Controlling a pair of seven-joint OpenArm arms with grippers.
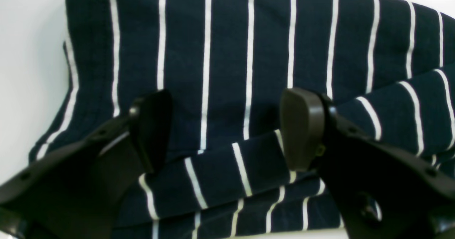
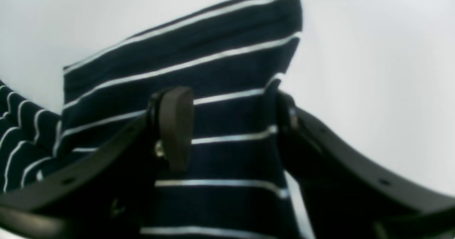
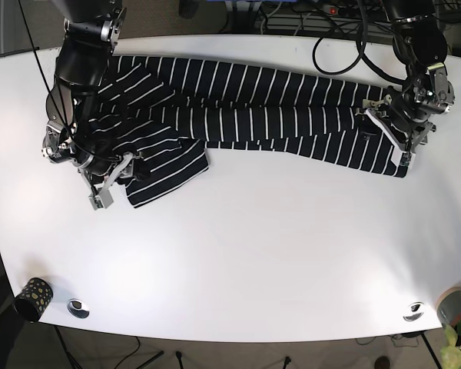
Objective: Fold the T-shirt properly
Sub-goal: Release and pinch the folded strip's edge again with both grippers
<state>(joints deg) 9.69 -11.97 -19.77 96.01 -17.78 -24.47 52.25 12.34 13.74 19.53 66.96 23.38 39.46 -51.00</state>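
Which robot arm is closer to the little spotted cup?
The right one. The right tool is at the shirt's end on the same side as the spotted cup. The left tool is at the far opposite end of the table.

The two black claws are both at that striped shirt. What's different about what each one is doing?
The left gripper stands over the hem end of the T-shirt, on the base view's right; the right gripper is at the sleeve end on that view's left. The left gripper's fingers straddle a folded ridge across a broad flat panel; the right gripper's fingers flank a narrow flap with bare table beside it. Both are open, with striped cloth between their fingers.
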